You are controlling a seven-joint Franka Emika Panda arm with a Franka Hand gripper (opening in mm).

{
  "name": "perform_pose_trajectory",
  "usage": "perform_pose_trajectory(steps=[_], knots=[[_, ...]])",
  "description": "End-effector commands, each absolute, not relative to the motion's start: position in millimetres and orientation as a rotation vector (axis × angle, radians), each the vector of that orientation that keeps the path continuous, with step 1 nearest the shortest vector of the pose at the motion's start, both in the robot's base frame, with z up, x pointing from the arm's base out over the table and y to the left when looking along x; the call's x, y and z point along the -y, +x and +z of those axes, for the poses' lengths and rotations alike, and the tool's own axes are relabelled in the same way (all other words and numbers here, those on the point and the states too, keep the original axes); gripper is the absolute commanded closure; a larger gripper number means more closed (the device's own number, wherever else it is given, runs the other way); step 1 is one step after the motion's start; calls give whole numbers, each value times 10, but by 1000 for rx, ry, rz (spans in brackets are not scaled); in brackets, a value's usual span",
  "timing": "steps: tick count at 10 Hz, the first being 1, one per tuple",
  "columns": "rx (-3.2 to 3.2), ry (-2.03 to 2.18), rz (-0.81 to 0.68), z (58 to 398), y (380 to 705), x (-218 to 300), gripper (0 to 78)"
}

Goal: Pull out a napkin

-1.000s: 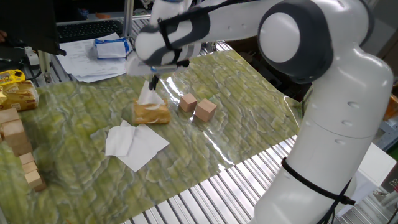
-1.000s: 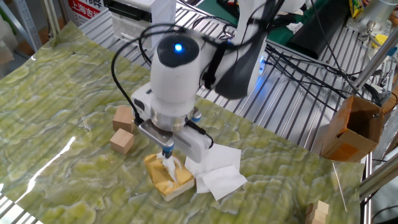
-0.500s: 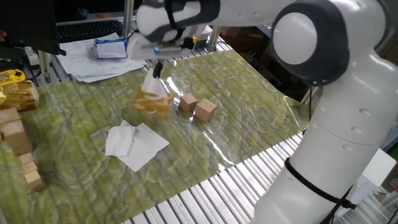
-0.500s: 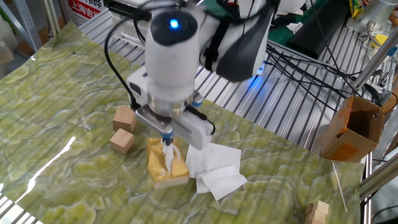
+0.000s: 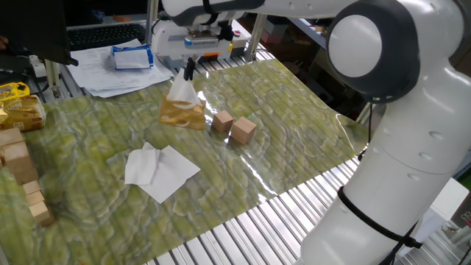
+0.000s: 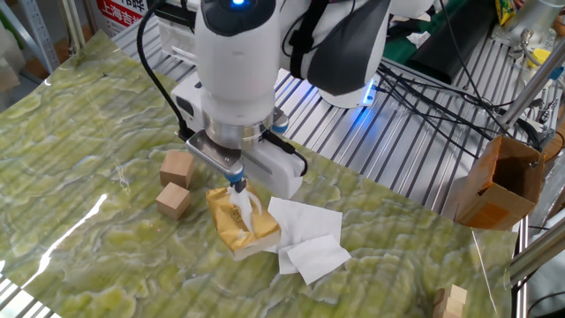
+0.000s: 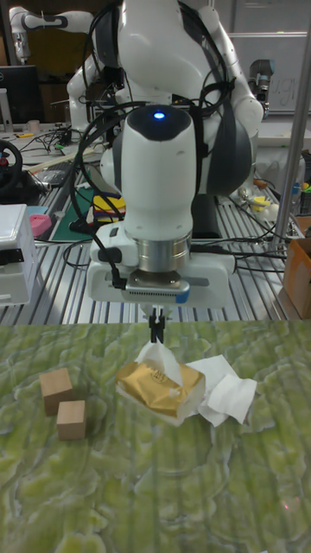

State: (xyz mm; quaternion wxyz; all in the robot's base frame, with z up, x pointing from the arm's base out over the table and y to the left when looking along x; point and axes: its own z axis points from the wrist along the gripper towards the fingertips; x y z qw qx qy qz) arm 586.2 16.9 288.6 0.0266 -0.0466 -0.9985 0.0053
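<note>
My gripper (image 5: 190, 71) is shut on the white napkin (image 5: 182, 90) that sticks out of the top of the golden-yellow pack (image 5: 182, 114). The pack hangs tilted from the napkin, lifted a little off the green mat. The other fixed view shows the gripper (image 6: 236, 184) pinching the napkin (image 6: 244, 205) above the pack (image 6: 240, 228). The tall view shows the same: gripper (image 7: 156, 330), napkin (image 7: 159, 356), pack (image 7: 158, 384). Loose white napkins (image 5: 158, 171) lie flat on the mat beside it.
Two wooden cubes (image 5: 222, 121) (image 5: 243, 130) sit just right of the pack. A stack of wooden blocks (image 5: 18, 165) and yellow packs (image 5: 18, 103) line the left edge. Printed papers (image 5: 110, 73) lie at the back. A cardboard box (image 6: 499, 181) stands on the table.
The gripper has risen, still shut on the napkin. The golden pack came up off the mat with it, nearly straight up.
</note>
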Motion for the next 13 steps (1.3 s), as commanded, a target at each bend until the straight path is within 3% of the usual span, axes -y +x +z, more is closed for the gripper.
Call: perform_pose_trajectory(steps=[1,5,9,11,12,13], knots=[[3045,-129,20,2953,5867,-118,763],[3068,-127,18,2509,5959,-207,763],[3027,-117,6,2911,5924,-99,763],[3094,-143,-22,2700,5890,-168,763],[3099,-165,-160,2744,5858,-150,763],[2986,-257,-582,2895,5866,-86,763]])
